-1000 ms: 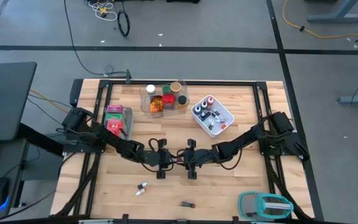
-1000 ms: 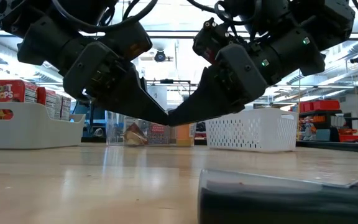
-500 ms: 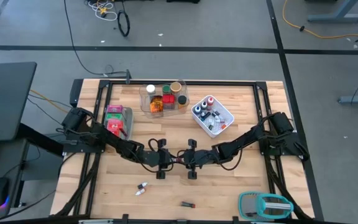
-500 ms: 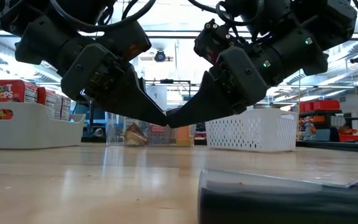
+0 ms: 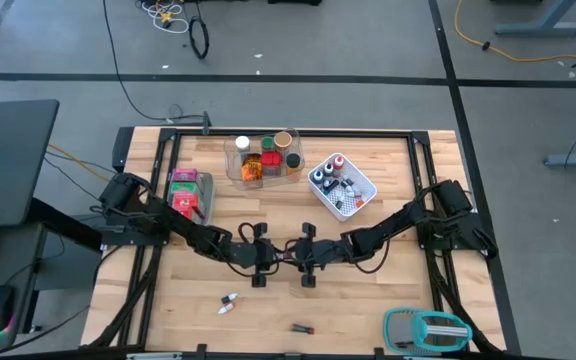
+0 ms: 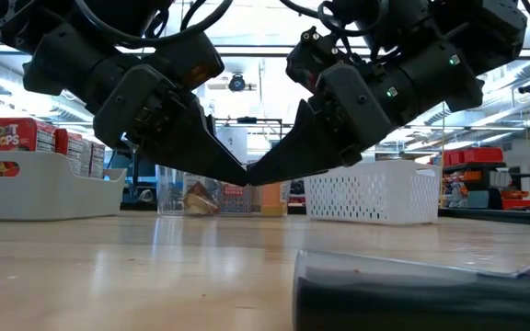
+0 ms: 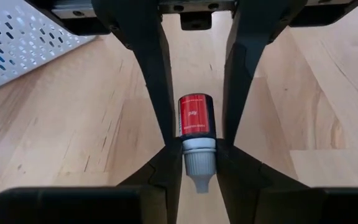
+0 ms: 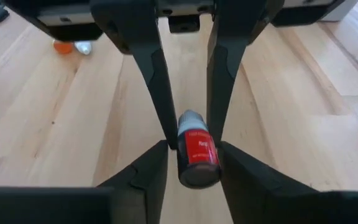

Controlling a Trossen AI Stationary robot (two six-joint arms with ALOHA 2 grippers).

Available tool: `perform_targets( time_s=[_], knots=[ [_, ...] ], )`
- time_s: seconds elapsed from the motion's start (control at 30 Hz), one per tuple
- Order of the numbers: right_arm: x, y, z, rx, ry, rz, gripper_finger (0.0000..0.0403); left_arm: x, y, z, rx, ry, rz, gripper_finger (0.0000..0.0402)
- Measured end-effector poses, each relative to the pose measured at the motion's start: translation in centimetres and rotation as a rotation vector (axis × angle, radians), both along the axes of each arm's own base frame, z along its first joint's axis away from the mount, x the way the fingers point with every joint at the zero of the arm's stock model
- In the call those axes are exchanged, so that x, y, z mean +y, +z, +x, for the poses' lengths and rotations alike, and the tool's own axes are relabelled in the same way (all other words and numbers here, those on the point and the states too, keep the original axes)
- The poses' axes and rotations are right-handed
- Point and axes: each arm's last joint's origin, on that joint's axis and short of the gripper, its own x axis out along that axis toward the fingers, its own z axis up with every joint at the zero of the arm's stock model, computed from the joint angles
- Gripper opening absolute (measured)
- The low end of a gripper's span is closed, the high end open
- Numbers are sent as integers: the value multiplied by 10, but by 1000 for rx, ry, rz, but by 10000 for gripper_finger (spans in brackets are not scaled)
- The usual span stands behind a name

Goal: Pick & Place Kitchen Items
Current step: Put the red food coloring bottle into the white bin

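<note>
meeting nose to nose over the middle of the wooden table (image 5: 368, 310), the left gripper (image 5: 268, 254) and the right gripper (image 5: 301, 255) both bear on one small red vial (image 7: 195, 115). in the left wrist view the vial's grey cap sits pinched between the left gripper's own fingertips (image 7: 166, 163), while the red body reaches forward between the right gripper's fingers (image 7: 154, 68) coming from the far side. the right wrist view shows the same thing turned about: the red vial (image 8: 197, 152) with its dark base toward that camera, flanked closely by the right gripper's fingertips (image 8: 151, 163), cap pointing away into the left gripper's fingers. so both pairs of fingers are closed in on the vial (whether the right pair presses it or only brackets it is hard to tell). from the low view the two grippers form a v whose tips touch above the table surface.

behind them, along the far edge, a clear tray (image 5: 264, 170) holds short jars and an orange packet, and a white mesh basket (image 5: 343, 186) just beside it holds more small items, a blue bottle among them. a grey bin (image 5: 190, 193) at the left side carries red and pink boxes. nearer the front edge lie a small pale vial (image 5: 229, 302) and a dark vial (image 5: 302, 328), well apart from the grippers. a teal-and-grey gadget (image 5: 428, 329) sits at the front right corner.
</note>
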Motion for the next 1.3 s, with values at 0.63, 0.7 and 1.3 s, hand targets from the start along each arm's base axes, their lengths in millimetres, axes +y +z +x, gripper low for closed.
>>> perform_targets(
  time_s=[0.63,0.7,1.3],
  knots=[
    [0,2,1,-16,-10,3,123,1,-2,-1,23,1,5,98],
    [-1,1,1,-1,-12,0,132,0,-2,-1,18,3,4,98],
    [-1,0,0,6,-12,7,104,1,-2,-1,16,17,14,98]
  ],
)
